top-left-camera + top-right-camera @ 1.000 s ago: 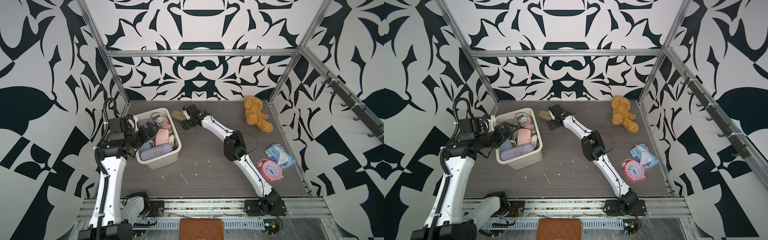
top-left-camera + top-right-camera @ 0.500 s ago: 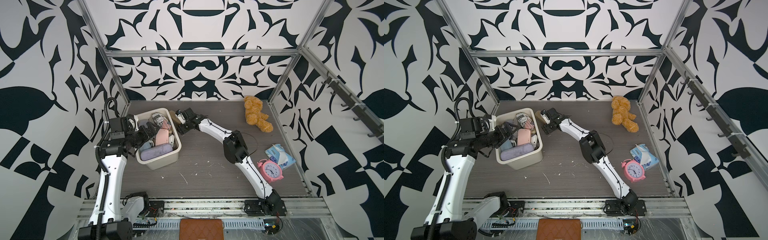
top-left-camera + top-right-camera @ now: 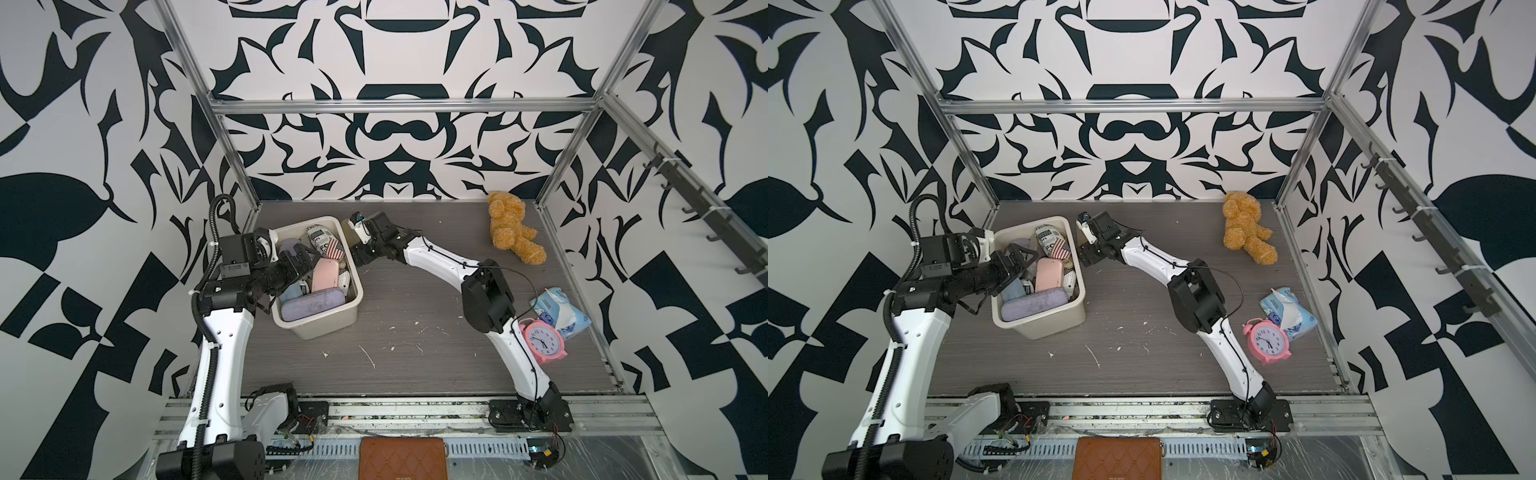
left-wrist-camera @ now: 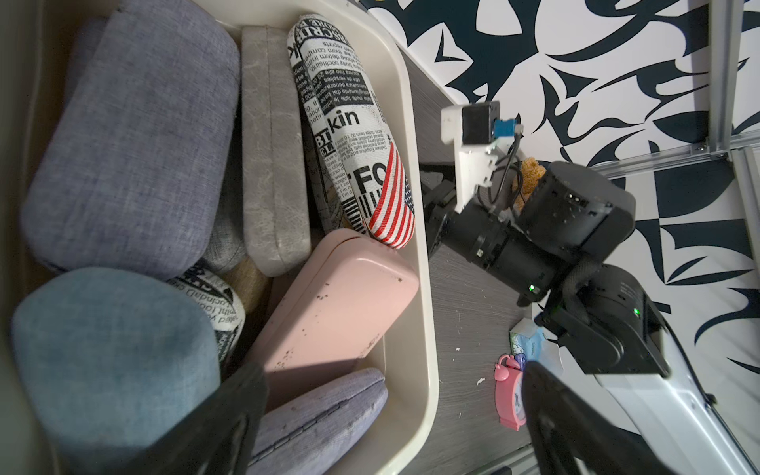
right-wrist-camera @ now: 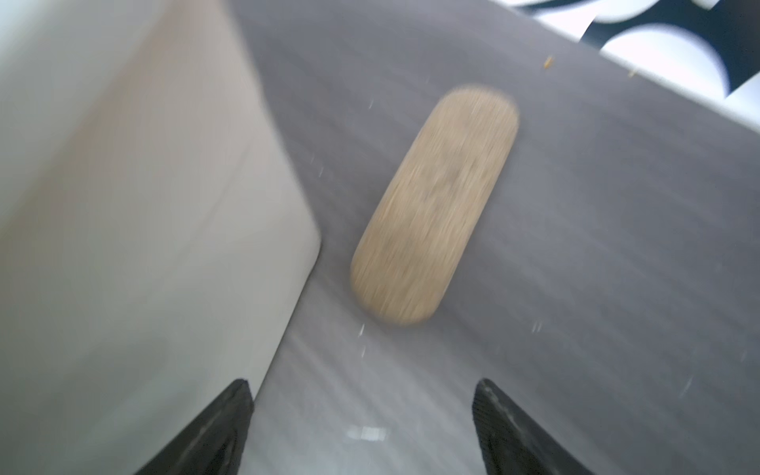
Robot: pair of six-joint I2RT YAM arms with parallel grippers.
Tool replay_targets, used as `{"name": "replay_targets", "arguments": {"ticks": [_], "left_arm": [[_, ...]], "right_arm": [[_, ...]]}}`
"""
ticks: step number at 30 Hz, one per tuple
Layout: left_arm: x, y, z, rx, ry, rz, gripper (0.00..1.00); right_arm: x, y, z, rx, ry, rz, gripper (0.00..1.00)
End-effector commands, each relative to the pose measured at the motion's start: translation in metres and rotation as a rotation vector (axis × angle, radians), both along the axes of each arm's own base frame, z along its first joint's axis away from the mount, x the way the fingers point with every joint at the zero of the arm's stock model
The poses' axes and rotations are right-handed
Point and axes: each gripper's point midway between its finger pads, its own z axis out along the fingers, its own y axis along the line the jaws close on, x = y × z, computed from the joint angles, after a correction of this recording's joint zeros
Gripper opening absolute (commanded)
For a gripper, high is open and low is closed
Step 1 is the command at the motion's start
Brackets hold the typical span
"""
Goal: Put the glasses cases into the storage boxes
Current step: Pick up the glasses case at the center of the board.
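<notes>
Storage tub [image 3: 328, 322] sits centre-left in both top views, full of glasses cases [image 3: 326, 272]. Left gripper [image 3: 301, 259] is over it, jaws wide, empty. Right gripper [image 5: 362, 386] is at the tub's upper-right corner, jaws wide, nothing held. Tan case [image 5: 434, 205] lies on the table just beside the tub wall.
</notes>
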Motion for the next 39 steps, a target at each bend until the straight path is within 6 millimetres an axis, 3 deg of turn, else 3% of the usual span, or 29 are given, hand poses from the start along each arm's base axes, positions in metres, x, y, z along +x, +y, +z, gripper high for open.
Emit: {"name": "replay_targets", "arguments": {"ticks": [1,6,7,10,13,16,21,26,27,32,35,39], "left_arm": [[-0.006,-0.002,-0.013,-0.015,0.036,-0.003,0.99],[-0.007,-0.003,-0.014,-0.021,0.054,-0.010,0.99],[-0.007,-0.003,-0.014,-0.023,0.057,-0.012,0.99],[-0.008,-0.004,-0.010,-0.026,0.053,-0.016,0.99],[-0.009,-0.005,-0.006,-0.025,0.044,-0.018,0.99],[-0.010,-0.004,-0.005,-0.024,0.039,-0.017,0.99],[-0.010,-0.006,-0.009,-0.034,0.050,-0.022,0.99],[-0.015,-0.005,-0.004,-0.019,0.037,-0.024,0.99],[-0.015,-0.005,-0.003,-0.018,0.034,-0.023,0.99],[-0.015,-0.007,0.001,-0.028,0.011,-0.030,0.99],[-0.013,-0.010,0.011,-0.048,-0.021,-0.038,0.99],[-0.013,-0.016,0.029,-0.081,-0.085,-0.060,0.99]], "right_arm": [[0.021,0.013,0.007,0.056,-0.026,-0.026,0.90],[0.045,0.027,-0.012,0.086,-0.019,-0.072,0.90],[0.051,0.029,-0.007,0.102,-0.034,-0.093,0.92],[0.059,0.021,-0.031,0.059,-0.021,-0.149,0.94],[0.058,0.010,-0.058,-0.005,0.013,-0.188,0.88],[0.056,-0.001,-0.073,-0.057,0.034,-0.218,0.74],[0.059,0.001,-0.064,-0.052,-0.008,-0.208,0.62],[0.058,-0.001,-0.036,-0.059,-0.058,-0.218,0.53],[0.053,-0.005,-0.037,-0.072,-0.039,-0.216,0.52],[0.014,-0.037,0.001,-0.016,-0.012,-0.254,0.51],[-0.022,-0.073,-0.010,-0.071,0.057,-0.288,0.52],[-0.092,-0.114,-0.056,-0.179,0.195,-0.274,0.53]]}}
